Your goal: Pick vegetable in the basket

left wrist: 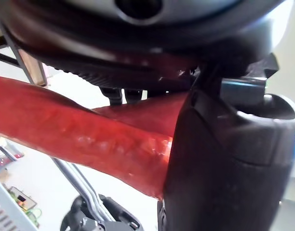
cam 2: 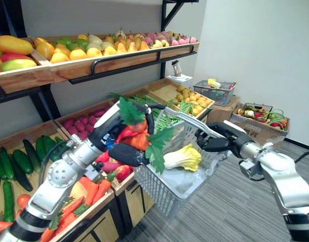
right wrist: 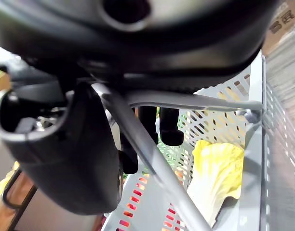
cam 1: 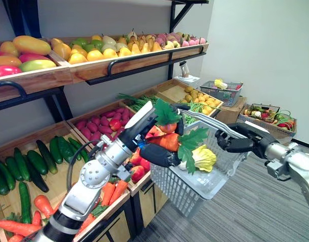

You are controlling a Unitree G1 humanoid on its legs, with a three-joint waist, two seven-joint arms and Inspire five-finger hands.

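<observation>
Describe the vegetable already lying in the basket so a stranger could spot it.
Find the grey basket hanging from the right hand beside the produce shelves. Inside lies a cabbage, pale yellow and white, unlike the red, green-leaved vegetables the left hand holds above.

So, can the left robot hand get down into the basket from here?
Probably yes: the left robot hand, shut on a red leafy vegetable, sits at the basket's open top; the right robot hand grips the handle to its right.
</observation>
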